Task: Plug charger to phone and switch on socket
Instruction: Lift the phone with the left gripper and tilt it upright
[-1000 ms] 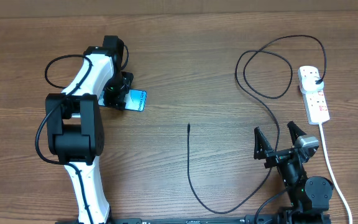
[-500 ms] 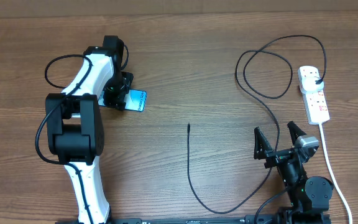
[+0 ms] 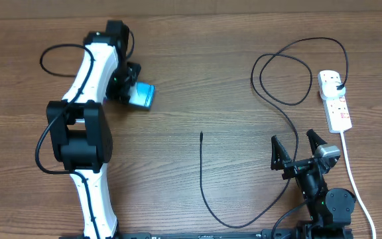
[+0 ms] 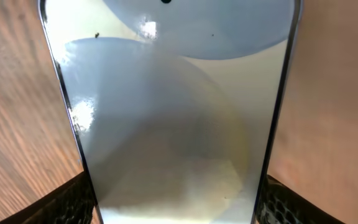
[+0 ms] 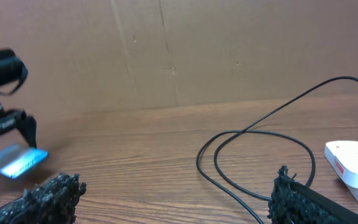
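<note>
While the slim rectangular smartphone with the pale blue glowing screen [image 3: 144,96] was pinched by its long edges in the left claw [image 3: 131,92], far over on the left of the brown wood-grain worktop [image 3: 197,66], no connection had yet been made. The long thin black charger cable [image 3: 201,166] was seen lying loose, and its small connector tip [image 3: 201,135] was left bare near the middle of the worktop, well apart from the phone. Its black plug [image 3: 337,83] appeared to be seated already in the far end of the white elongated power strip [image 3: 337,109] at the right. The right claw [image 3: 292,141] was held spread wide and empty near its base.

Only the grasp of the phone was judged done. The tip remained to be fetched and pushed into the phone, and the switch to be pressed; whether it was on could not be told.

Red markings were seen on the strip but were too small to be read. No brand or writing could be made out on the phone.
</note>
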You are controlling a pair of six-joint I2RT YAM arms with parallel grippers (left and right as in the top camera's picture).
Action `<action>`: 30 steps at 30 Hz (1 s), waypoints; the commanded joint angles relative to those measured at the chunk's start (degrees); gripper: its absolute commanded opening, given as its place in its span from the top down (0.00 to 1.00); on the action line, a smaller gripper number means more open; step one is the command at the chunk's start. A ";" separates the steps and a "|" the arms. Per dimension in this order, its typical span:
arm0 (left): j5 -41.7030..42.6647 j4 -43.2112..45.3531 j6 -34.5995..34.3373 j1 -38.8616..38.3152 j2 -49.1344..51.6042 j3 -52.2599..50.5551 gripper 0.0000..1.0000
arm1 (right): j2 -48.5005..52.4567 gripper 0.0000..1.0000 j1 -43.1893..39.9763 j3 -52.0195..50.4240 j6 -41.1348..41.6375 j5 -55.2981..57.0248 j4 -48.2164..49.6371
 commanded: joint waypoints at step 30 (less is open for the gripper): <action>75.82 -5.57 11.08 0.35 -0.26 11.30 0.96 | -0.55 0.00 0.37 -0.61 0.17 0.42 0.33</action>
